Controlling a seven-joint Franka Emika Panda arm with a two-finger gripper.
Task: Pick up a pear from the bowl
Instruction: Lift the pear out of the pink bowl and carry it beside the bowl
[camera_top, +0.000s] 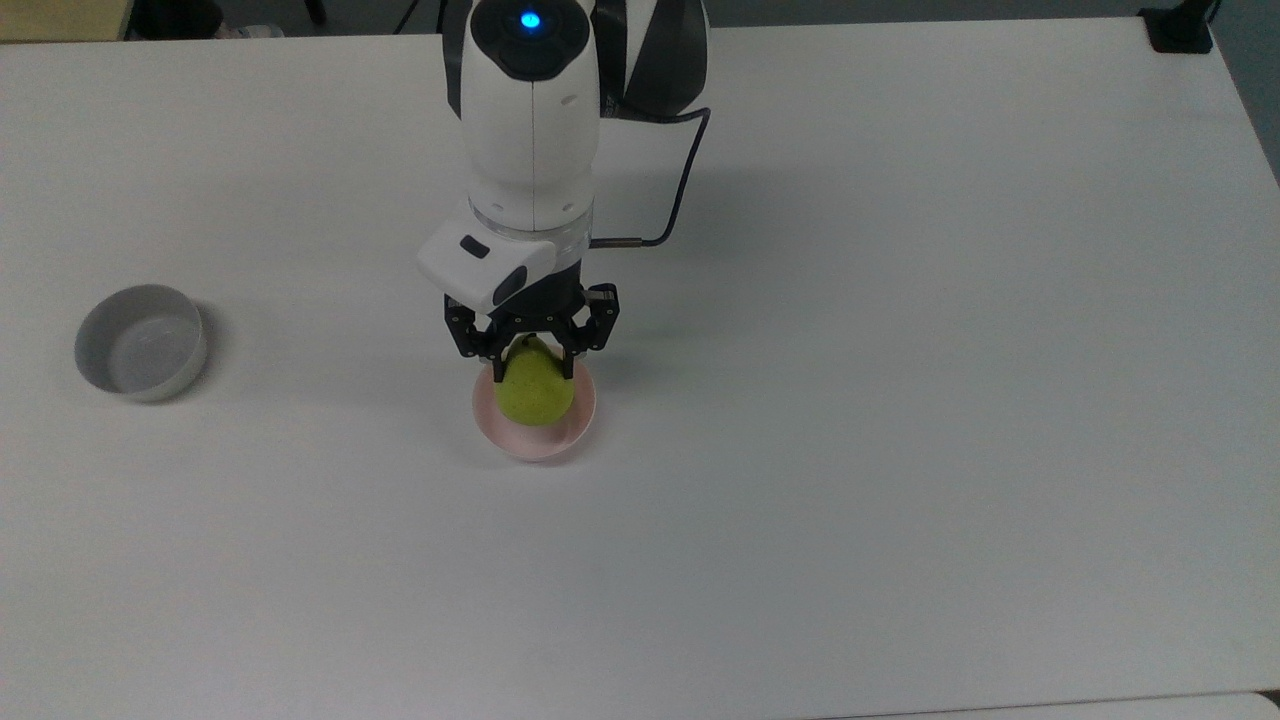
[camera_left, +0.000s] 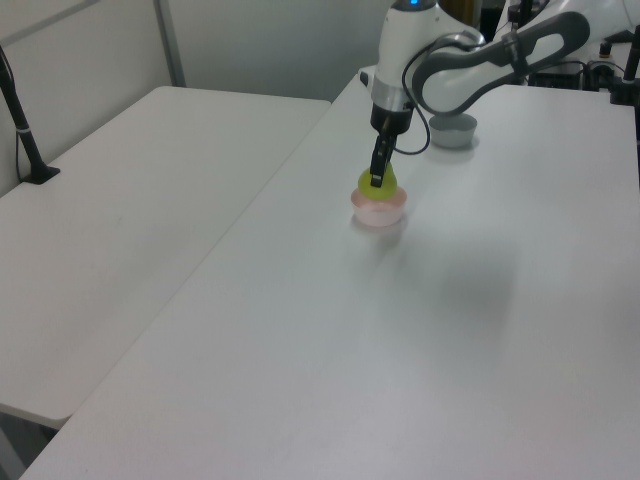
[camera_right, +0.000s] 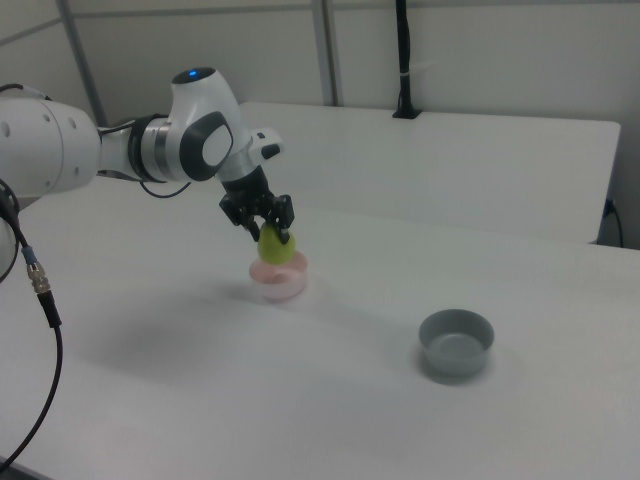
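The yellow-green pear (camera_top: 535, 392) hangs just above the pale pink bowl (camera_top: 575, 428), held at its narrow top by my gripper (camera_top: 530, 357), which is shut on it. In the left view the pear (camera_left: 379, 183) sits clear of the bowl (camera_left: 379, 208) rim, with the black fingers (camera_left: 377, 172) running down its side. From the right view the pear (camera_right: 275, 247) is lifted slightly over the bowl (camera_right: 277, 281), the gripper (camera_right: 267, 229) clamped on its upper part.
A grey straight-sided bowl (camera_top: 140, 343) stands alone at the top view's left, also seen as the grey bowl (camera_right: 456, 343) in the right view. The white table (camera_top: 900, 400) stretches wide around both bowls. A black cable (camera_top: 680, 180) loops off the arm's wrist.
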